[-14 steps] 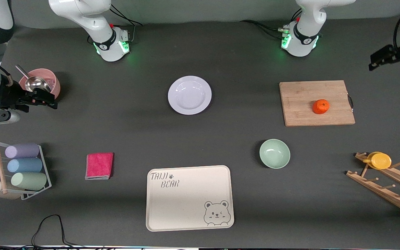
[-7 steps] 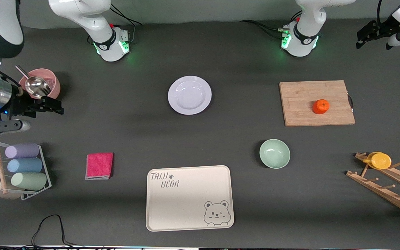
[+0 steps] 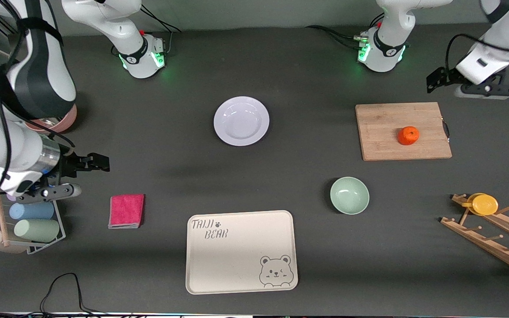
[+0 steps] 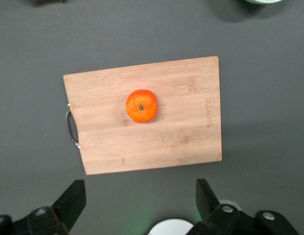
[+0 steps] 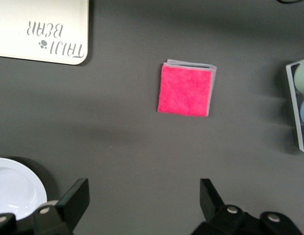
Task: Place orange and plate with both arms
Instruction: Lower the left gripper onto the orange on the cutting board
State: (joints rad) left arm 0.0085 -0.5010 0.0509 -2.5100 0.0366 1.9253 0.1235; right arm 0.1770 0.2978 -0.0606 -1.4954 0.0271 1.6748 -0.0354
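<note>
Nearest the front camera lies the tray, bare. Farther back are the cloth toward the right arm's end and the bowl toward the left arm's end, with a rack at the table edge.

The right gripper hangs over bare table between the cloth and the plate, fingers spread wide and holding nothing. In the right wrist view the plate's rim shows just beside one finger, so the plate lies a short way off toward the bases and the table's middle.

Farther still, the plate sits on the table in the middle, and the orange rests on the board toward the left arm's end.

The left gripper hovers over the table at the board's farther edge, fingers wide apart and empty. In the left wrist view the orange lies ahead, roughly centred between the fingers. Each arm looks nearer to its own thing: left to the orange, right to the plate; neither is grasped yet
</note>
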